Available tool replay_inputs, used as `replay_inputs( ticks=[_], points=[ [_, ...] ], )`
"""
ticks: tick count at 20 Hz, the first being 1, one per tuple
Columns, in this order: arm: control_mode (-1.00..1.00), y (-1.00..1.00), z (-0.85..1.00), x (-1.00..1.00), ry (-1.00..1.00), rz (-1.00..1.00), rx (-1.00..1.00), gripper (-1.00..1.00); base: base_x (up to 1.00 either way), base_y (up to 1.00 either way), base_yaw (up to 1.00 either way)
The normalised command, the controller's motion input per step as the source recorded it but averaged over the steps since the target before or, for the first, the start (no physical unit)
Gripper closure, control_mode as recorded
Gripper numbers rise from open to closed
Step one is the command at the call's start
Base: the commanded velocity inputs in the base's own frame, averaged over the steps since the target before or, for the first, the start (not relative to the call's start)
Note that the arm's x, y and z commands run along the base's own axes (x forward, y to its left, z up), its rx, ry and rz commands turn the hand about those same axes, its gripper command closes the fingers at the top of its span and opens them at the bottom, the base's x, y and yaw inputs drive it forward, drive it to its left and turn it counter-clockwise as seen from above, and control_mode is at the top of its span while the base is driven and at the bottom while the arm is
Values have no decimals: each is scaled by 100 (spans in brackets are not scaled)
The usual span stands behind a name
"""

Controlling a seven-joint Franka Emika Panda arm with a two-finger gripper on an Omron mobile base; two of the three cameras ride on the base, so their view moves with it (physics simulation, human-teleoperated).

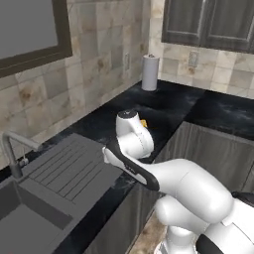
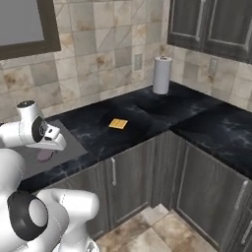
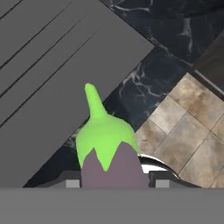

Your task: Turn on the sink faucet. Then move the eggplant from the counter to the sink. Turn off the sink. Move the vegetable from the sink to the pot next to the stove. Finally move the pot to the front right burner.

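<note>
Eggplant (image 3: 110, 153) sits between the two dark finger tips of the gripper (image 3: 114, 183) in the hand view, its purple body low in the picture and its green cap and pointed stem rising away from the hand; the jaws stand half closed on its sides, so the gripper is gripping the eggplant. In the right base view a small purple part of the eggplant (image 2: 45, 155) shows just below the gripper (image 2: 48, 147), above the flat grey wing of the sink (image 2: 69, 147).

Taking the sink (image 1: 54, 173) as landmark: its ribbed drainboard lies under and beside the held eggplant, and the deep basin is at the far end of the drainboard from the arm, at the lower left of the left base view; the sink faucet (image 1: 15, 154) stands upright at the back edge of the sink, beside the basin, near the tiled wall; I cannot tell if water runs. The counter (image 2: 147, 115) of black marble continues from the sink toward the corner; a small yellow waffle (image 2: 118, 123) lies on it, well apart from the sink; a paper towel roll (image 2: 162, 75) stands upright farther from the sink, at the wall in the corner.
</note>
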Motion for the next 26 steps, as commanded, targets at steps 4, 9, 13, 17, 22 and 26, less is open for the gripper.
replay_inputs(
  ticks=[4,9,13,17,22,26],
  points=[
    [100,0,0,0,0,0,0,100,0,-1,-46],
    [100,0,0,0,0,0,0,100,0,-1,-45],
    [100,0,0,0,0,0,0,100,0,-3,-44],
    [100,0,0,0,0,0,0,100,0,-5,-44],
    [100,0,0,0,0,0,0,100,0,-9,-44],
    [100,0,0,0,0,0,0,100,1,-15,-41]
  ],
)
